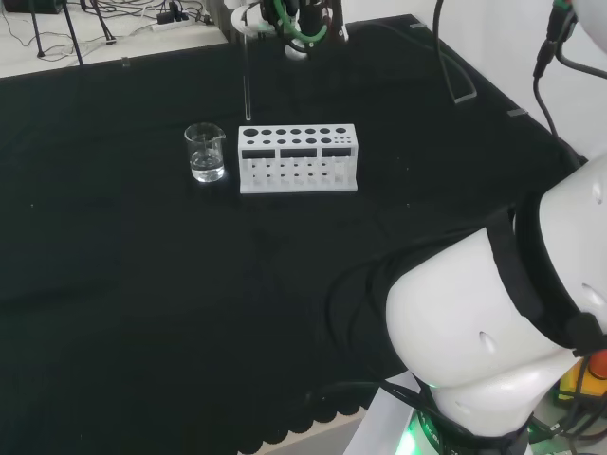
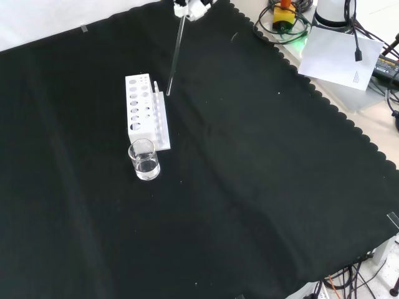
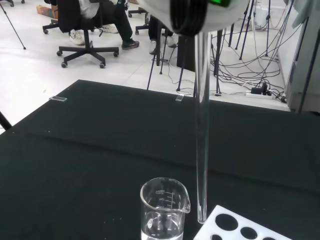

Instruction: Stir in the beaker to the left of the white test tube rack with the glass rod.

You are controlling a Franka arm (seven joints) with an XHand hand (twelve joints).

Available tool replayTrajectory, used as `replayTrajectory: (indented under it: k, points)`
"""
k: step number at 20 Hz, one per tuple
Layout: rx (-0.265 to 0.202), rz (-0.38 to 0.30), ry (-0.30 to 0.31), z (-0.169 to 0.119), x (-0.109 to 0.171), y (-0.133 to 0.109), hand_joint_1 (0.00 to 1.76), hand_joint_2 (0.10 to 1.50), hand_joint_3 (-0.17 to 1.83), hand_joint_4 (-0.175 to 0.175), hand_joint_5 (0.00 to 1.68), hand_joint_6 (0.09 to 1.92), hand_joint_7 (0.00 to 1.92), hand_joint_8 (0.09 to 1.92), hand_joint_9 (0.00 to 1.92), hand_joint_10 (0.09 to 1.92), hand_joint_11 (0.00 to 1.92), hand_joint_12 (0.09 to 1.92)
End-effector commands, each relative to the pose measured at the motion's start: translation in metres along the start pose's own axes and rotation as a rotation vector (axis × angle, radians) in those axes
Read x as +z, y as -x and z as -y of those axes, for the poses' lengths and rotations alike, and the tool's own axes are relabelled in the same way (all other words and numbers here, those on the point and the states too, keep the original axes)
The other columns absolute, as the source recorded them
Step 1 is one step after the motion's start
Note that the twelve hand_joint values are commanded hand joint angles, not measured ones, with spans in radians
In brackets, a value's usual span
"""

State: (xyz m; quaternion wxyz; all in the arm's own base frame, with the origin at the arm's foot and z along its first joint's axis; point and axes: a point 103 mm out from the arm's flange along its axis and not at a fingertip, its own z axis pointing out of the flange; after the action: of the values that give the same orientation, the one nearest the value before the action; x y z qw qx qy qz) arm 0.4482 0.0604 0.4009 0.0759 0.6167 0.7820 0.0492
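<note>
In the front view, a clear glass beaker (image 2: 144,159) with a little clear liquid stands nearest on the black cloth (image 2: 249,187), just beside the near end of the white test tube rack (image 2: 144,112). Beyond the rack, a glass rod (image 2: 175,57) hangs almost upright, its tip above the cloth near the rack's far end. The hand (image 2: 190,9) at the top edge holds the rod's upper end; how its fingers curl cannot be made out.

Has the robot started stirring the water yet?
Not yet. The picking up looks done: the hand holds the long clear glass rod up in the air. The rod's tip hangs above the white test tube rack, beside the small clear glass beaker of water. Still left: lowering it in and stirring.
</note>
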Motion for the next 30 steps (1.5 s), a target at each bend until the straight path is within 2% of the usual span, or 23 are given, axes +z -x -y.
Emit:
replayTrajectory:
  k: [1,8,13,19,24,30]
  points:
    - [-0.010,-0.009,-0.014,0.004,0.004,-0.003,1.30,0.90,0.33,-0.175,1.08,0.59,1.13,1.12,1.63,0.89,1.66,0.74]
    - [-0.031,-0.030,-0.019,-0.002,0.000,-0.021,1.30,0.91,0.32,-0.175,1.09,0.58,1.13,1.12,1.63,0.89,1.66,0.74]
    - [-0.065,-0.037,-0.007,-0.010,-0.011,-0.043,1.30,0.91,0.32,-0.175,1.09,0.58,1.13,1.12,1.63,0.89,1.66,0.75]
    - [-0.114,-0.053,-0.010,-0.031,-0.004,-0.060,1.30,0.91,0.31,-0.175,1.09,0.57,1.13,1.11,1.63,0.88,1.66,0.75]
    - [-0.144,-0.062,-0.009,-0.055,0.007,-0.058,1.30,0.92,0.30,-0.175,1.09,0.57,1.13,1.11,1.64,0.88,1.66,0.75]
    - [-0.152,-0.062,0.003,-0.077,0.016,-0.046,1.30,0.92,0.30,-0.175,1.10,0.56,1.13,1.11,1.64,0.88,1.66,0.75]
